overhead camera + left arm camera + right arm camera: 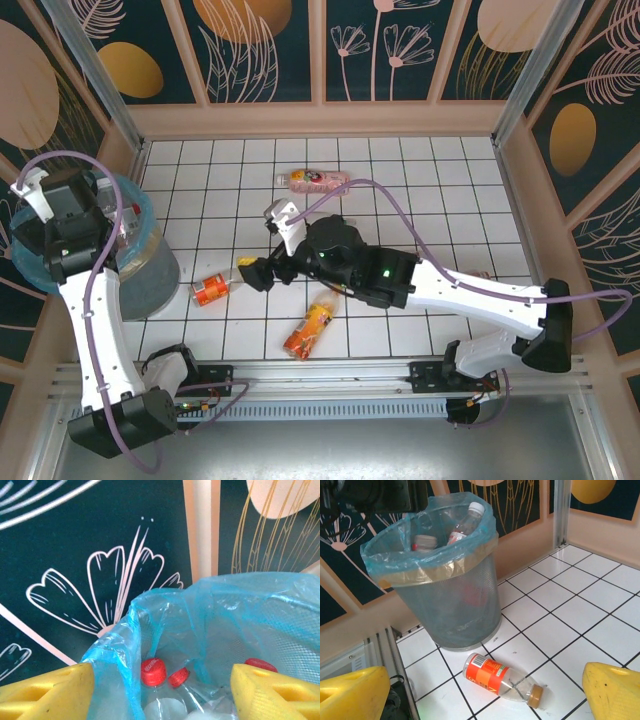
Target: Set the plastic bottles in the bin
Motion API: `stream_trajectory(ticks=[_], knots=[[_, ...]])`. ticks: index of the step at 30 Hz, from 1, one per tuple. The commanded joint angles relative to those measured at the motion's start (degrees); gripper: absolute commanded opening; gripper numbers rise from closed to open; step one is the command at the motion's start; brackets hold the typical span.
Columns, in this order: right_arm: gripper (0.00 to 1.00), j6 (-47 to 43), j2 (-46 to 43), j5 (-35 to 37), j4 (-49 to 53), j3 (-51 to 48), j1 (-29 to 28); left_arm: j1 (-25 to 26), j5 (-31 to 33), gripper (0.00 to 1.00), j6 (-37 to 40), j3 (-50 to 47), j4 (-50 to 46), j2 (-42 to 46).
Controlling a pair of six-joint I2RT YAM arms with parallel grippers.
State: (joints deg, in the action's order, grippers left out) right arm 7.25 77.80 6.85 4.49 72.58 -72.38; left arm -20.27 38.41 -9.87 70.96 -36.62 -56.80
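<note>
We log several plastic bottles point(153, 672) already in the bin point(450, 605) beneath our spread, empty left tool point(162, 690), several left on the bench point(450, 200), the red-labelled bottle point(495, 672) just ahead of our spread, empty right tool point(485, 692).

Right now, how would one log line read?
left gripper open over bin | right gripper open, facing red-labelled bottle | orange bottle, pink bottle lying on table

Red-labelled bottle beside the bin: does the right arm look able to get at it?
Probably yes. The right gripper is open and faces the red-labelled bottle, which lies alone on bare tiles, apart from the bin.
</note>
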Motion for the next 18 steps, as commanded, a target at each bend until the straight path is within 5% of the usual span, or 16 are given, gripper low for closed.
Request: stream_trajectory(ticks=[1,7,13,18], knots=[[0.99,-3.2,2.0,2.4,0.8,3.0,-1.5,-0.4,-0.8,0.72,0.6,5.0,0.7,1.4],[0.99,-7.0,4.7,2.9,0.6,5.1,-3.4,-0.4,-6.1,0.57,0.6,9.6,-1.8,0.1],[0.99,-7.0,5.3,7.2,-0.1,5.2,-3.9,-0.4,-12.7,0.34,-1.7,4.1,-1.0,0.1],[0.99,-0.4,5.5,12.1,4.6,5.9,-1.0,-0.4,-23.0,0.29,-3.1,0.9,2.3,3.4]])
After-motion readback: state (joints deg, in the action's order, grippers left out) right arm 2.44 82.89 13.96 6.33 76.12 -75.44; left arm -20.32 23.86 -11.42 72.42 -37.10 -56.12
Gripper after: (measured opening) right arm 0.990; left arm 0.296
